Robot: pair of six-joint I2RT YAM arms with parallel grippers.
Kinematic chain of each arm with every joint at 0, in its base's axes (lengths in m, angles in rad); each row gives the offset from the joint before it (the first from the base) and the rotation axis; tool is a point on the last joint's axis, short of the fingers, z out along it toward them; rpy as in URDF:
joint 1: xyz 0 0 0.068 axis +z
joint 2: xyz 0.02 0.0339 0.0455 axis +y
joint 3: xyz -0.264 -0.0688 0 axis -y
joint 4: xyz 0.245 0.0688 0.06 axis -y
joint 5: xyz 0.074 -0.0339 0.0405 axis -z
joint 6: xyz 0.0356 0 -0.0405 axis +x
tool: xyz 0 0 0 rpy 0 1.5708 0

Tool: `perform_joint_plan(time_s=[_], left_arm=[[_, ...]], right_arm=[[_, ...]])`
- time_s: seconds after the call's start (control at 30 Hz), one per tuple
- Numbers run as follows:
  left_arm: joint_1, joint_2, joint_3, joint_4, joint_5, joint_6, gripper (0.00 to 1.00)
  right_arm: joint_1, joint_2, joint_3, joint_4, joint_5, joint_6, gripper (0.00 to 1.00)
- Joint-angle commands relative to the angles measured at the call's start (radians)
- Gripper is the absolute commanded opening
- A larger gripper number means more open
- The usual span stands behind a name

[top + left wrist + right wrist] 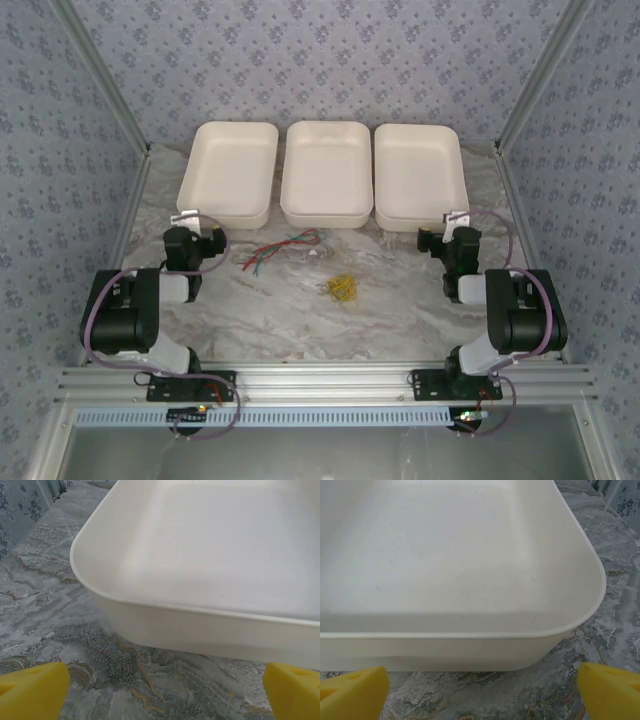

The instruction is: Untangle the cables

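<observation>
**Wide apart, nothing held**

Left gripper (162, 695) and right gripper (482, 692) hold yellow fingers (30, 690) wide apart, each facing a white rectangular plastic tray (200, 625). Mid-frame on the grey marbled table (400, 320) lie thin red and green cables (285, 248), with a yellow cable clump (342, 288) to their lower right.

The desk (300, 320) is seen as smooth, marble-patterned grey stone or laminate, the trays (225, 212) as smooth matt white plastic, the frame rails (330, 381) as brushed metal, and the gripper fingers (30, 692) as matt yellow plastic
</observation>
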Motion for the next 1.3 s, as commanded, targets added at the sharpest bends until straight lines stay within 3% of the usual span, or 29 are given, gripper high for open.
perform_joint_plan(time_s=[0.0,1.1,1.2,1.27], left_arm=[[0.004,0.001,0.020,0.003,0.012,0.011,0.99],[0.003,0.001,0.020,0.003,0.012,0.011,0.99],[0.001,-0.015,0.003,0.031,0.013,0.012,0.99],[-0.045,-0.171,-0.038,-0.033,-0.101,0.027,0.99]], right_arm=[[-0.006,0.000,0.022,-0.002,-0.015,-0.006,0.99],[-0.006,-0.002,0.021,-0.001,-0.014,-0.007,0.99],[0.008,-0.088,0.025,-0.078,0.094,0.016,0.99],[0.007,-0.164,0.029,-0.168,0.153,0.046,0.99]])
